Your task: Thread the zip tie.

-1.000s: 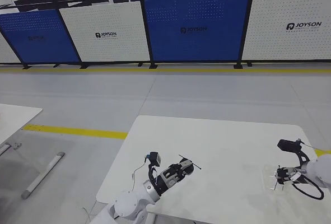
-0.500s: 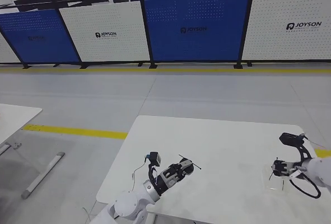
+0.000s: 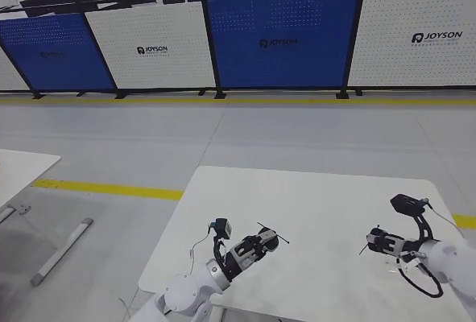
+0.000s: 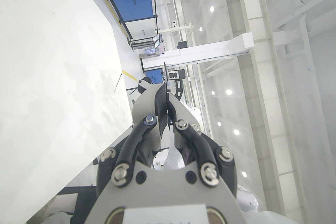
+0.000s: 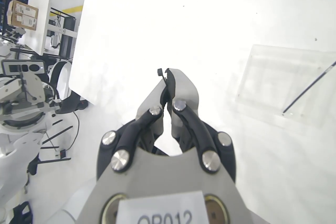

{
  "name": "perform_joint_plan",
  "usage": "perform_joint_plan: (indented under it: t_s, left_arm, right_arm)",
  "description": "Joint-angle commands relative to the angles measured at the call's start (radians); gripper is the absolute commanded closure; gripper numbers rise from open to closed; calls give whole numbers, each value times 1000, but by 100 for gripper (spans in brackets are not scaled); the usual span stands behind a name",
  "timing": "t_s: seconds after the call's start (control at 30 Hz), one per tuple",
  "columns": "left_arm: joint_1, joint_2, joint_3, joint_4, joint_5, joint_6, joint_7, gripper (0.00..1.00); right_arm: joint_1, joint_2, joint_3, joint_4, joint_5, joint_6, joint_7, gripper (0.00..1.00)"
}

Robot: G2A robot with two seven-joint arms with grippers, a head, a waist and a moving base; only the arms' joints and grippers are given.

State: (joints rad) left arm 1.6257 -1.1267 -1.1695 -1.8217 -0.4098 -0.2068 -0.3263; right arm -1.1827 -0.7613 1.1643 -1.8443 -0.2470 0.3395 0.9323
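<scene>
Left gripper (image 4: 164,87): my fingers were pressed together, pinching a black zip tie (image 4: 165,70) edge-on between the pads. A short length of the strap stood out past my fingertips, and in the top view it crossed the fingers at a slant. That hand sat over the near left part of the white table (image 3: 318,201), raised off the surface and tilted up, so the wrist camera looked along the table edge toward the ceiling lights.

Right gripper (image 5: 166,78): my fingers were likewise closed, pinching a second zip tie (image 5: 159,72). Its small square head showed just beyond the fingertips, and the strap ran back between the pads. In the top view a thin dark strap hung out on both sides of that hand. The hand was held above the right part of the table, pointing toward the left arm. The two grippers were well apart and the two held ties did not touch.

A clear tray (image 5: 262,70) lay flat on the table beside my right hand. A third zip tie (image 5: 307,89) lay slantwise across it, one end past the tray's edge.

A cardboard box (image 5: 22,15) sat on a separate table off to the side.
</scene>
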Motion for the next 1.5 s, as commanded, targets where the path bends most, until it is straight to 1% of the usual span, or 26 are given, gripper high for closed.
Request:
perform_joint_plan:
  t_s: [0.0, 0.57, 0.63, 0.7, 0.77, 0.83, 0.87, 0.9, 0.97, 1.0, 1.1, 1.13, 1.17, 1.47]
  left_arm:
    - [0, 0, 0, 0, 0, 0, 0, 100]
    - [-1, 0, 0, 0, 1, 0, 3, 100]
    - [-12, -2, 5, -9, 40, 3, 36, 100]
    - [-23, -7, 28, -22, 101, -1, 92, 100]
    - [-37, -12, 53, -22, 181, -5, 146, 100]
    - [-51, -18, 82, -10, 227, 4, 185, 100]
    - [-63, -21, 96, 1, 246, 17, 200, 100]
    - [-82, -26, 115, 21, 269, 34, 221, 100]
    - [-113, -34, 143, 53, 295, 57, 245, 100]
    - [-134, -39, 159, 78, 311, 70, 258, 100]
    - [-172, -50, 188, 128, 332, 91, 282, 100]
    - [-188, -52, 193, 155, 356, 112, 298, 100]
    - [-194, -54, 197, 163, 366, 120, 304, 100]
    - [-194, -54, 197, 163, 366, 120, 304, 100]
  right_arm:
    - [0, 0, 0, 0, 0, 1, 0, 100]
    - [0, 0, 0, 0, 0, 1, 0, 100]
    - [0, 0, 0, 0, 0, 1, 0, 100]
    - [0, 0, 0, 0, 0, 1, 0, 100]
    - [0, 0, 0, 0, 0, 1, 0, 100]
    - [0, 0, 0, 0, 0, 1, 0, 100]
    - [0, 0, 0, 0, 0, 1, 0, 100]
    - [0, 0, 0, 0, 0, 1, 0, 100]
    - [0, 0, 0, 0, 0, 1, 0, 100]
    - [0, 0, 0, 0, 0, 1, 0, 100]
    - [0, 0, 0, 0, 0, 1, 0, 100]
    - [0, 0, 0, 0, 0, 1, 0, 100]
    - [0, 0, 0, 0, 0, 1, 0, 100]
    - [0, 0, 0, 0, 0, 1, 0, 100]
